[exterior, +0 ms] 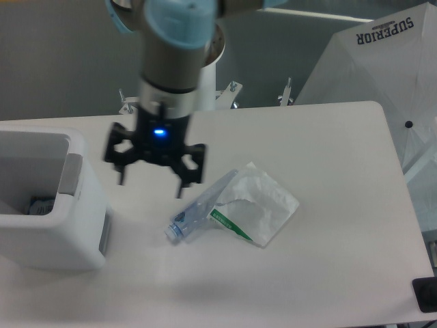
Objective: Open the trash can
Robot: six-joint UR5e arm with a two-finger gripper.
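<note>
The trash can [51, 205] is seen at the left edge of the desk [328, 171], and its top already stands open: the interior is exposed, with a dark item lying at the bottom, and a grey tab is visible on the right inner rim. The task is therefore judged to be essentially done.

The tool [151, 179] is held in the air just to the right of the trash can, apart from it, above bare desk. Its two fingers are spread wide and nothing is held between them. A blue light is lit on its body.

To the right of the tool, a clear plastic bottle [194, 217] lies on its side, partly tucked under a white plastic bag [263, 201] with a green strip. A white umbrella [382, 61] is seen beyond the desk's far right corner.

The main risk from here is judged to be a stray sweep. If the tool is lowered or carried further right, the near finger could clip the bottle and roll it away. If it is swung back left, the can's wall could be struck and the can shifted or the lid knocked shut.
</note>
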